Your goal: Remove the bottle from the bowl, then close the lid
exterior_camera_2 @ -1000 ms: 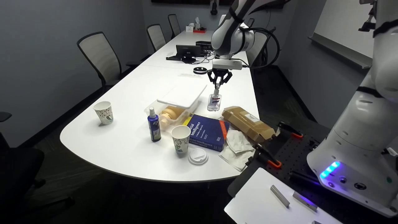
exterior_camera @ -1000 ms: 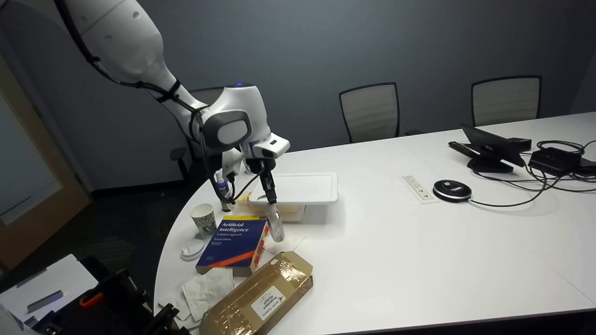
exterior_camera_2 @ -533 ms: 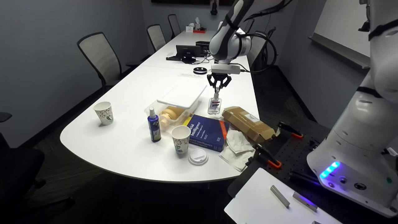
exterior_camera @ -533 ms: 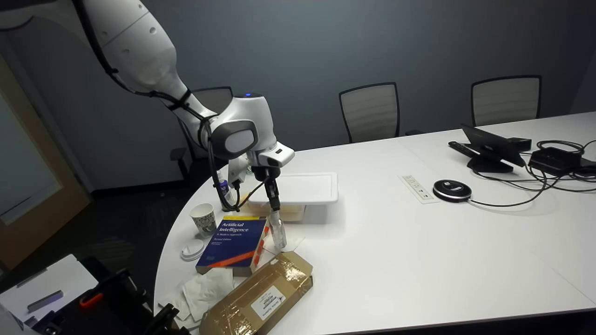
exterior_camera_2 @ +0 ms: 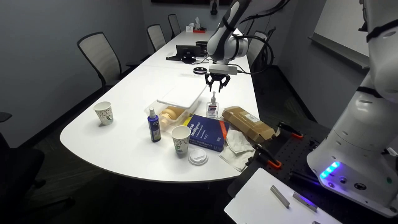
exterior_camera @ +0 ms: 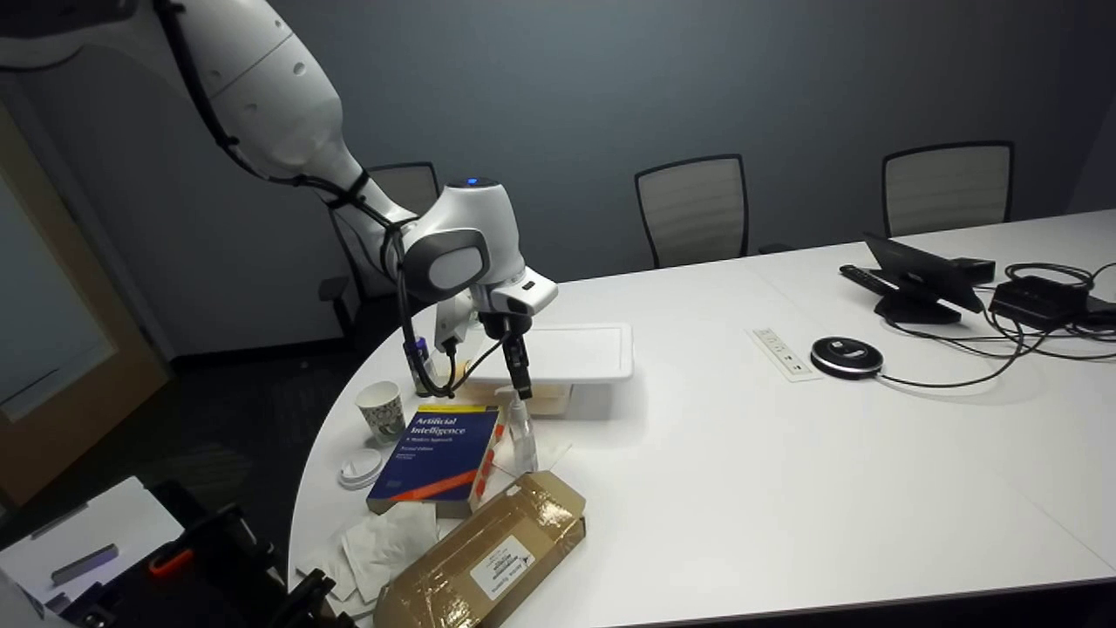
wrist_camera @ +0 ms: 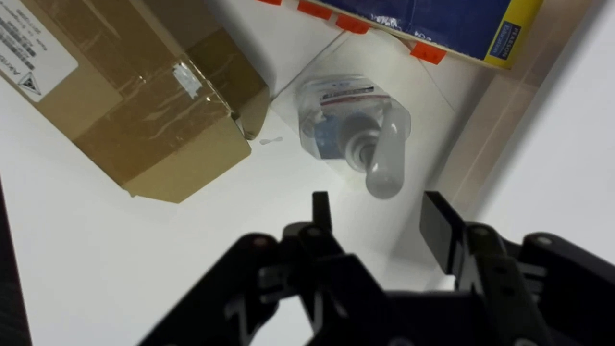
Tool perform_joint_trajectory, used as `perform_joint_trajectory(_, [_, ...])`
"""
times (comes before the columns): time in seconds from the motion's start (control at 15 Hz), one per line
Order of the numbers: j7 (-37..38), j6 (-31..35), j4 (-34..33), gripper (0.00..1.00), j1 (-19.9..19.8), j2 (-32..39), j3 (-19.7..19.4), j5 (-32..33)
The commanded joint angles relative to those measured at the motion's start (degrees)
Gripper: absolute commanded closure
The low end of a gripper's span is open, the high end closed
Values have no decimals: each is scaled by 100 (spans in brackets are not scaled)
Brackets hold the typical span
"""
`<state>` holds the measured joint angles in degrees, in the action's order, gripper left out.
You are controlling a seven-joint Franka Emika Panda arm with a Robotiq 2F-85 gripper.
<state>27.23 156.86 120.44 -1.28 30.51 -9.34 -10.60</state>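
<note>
The bottle, a small clear pump bottle with a label, stands upright on a white sheet on the table, between the book and the cardboard box. It also shows in an exterior view and the wrist view. My gripper is open and empty just above the pump. In the wrist view, the fingers are spread apart, with the pump's nozzle beyond their tips. The bowl, a shallow see-through container, holds tan items. The white lid lies askew and tilted on it, leaving one end uncovered.
A blue book lies beside the container. A cardboard box lies close to the bottle. A blue spray bottle, a paper cup, a cup lid, napkins and another cup stand or lie nearby.
My gripper lowered the bottle, then opened and let it go. The bottle now stands on the table, and the fingers are apart from it. The container and lid have not moved.
</note>
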Motion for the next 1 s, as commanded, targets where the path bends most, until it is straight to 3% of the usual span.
perform_joint_trajectory(0.0, [93,57,40,16,131,-249,-46,-43])
perform_joint_trajectory(0.2, [130,-45,184,0,362,-689,-95,137])
perform_joint_trajectory(0.47, [-246,-683,4,0,707,-1008,221,646])
perform_joint_trajectory(0.93, [-1311,-1401,-1003,0,888,-65,1135,775])
